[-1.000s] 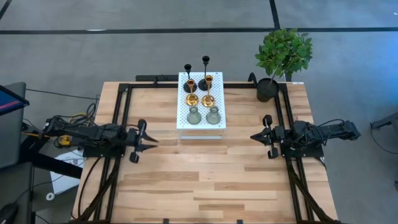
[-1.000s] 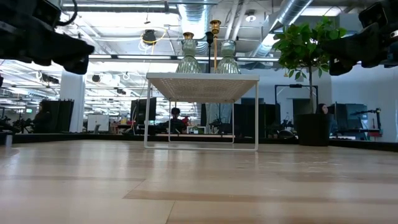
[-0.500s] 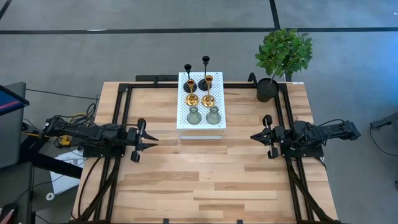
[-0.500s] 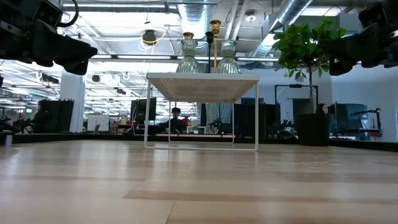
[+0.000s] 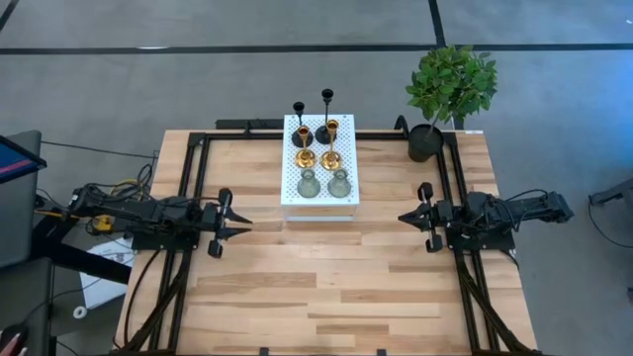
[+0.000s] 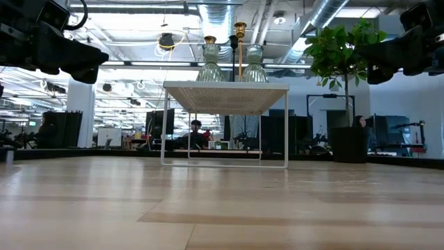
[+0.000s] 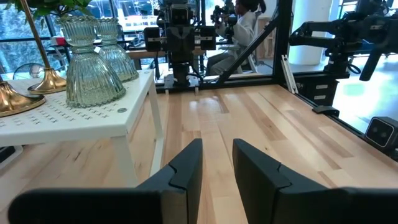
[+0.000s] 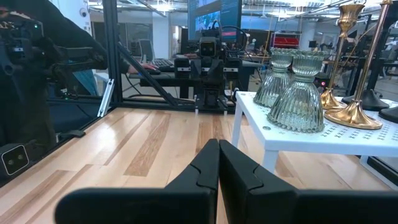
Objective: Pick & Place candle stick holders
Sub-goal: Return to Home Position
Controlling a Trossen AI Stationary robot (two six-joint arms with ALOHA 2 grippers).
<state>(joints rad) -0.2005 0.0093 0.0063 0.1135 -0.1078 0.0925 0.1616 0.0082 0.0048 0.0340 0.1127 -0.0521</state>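
Six candle stick holders stand by their bases on a white perforated stand (image 5: 346, 198) at the table's far middle. Two black ones (image 5: 301, 133) are at its far end, two gold ones (image 5: 305, 158) in the middle, and two grey-green glass ones (image 5: 308, 184) at its near end. My left gripper (image 5: 244, 229) hovers left of the stand, pointing right, narrowly open and empty (image 7: 217, 149). My right gripper (image 5: 403, 217) hovers right of the stand, pointing left, shut and empty (image 8: 218, 146). The glass holders also show in the left wrist view (image 7: 90, 62) and the right wrist view (image 8: 301, 93).
A potted plant (image 5: 450, 84) in a black pot (image 5: 425, 143) stands at the table's far right corner. A black frame (image 5: 193, 168) runs along the table's left, right and far edges. Bare wood (image 5: 326, 287) lies between the stand and the near edge.
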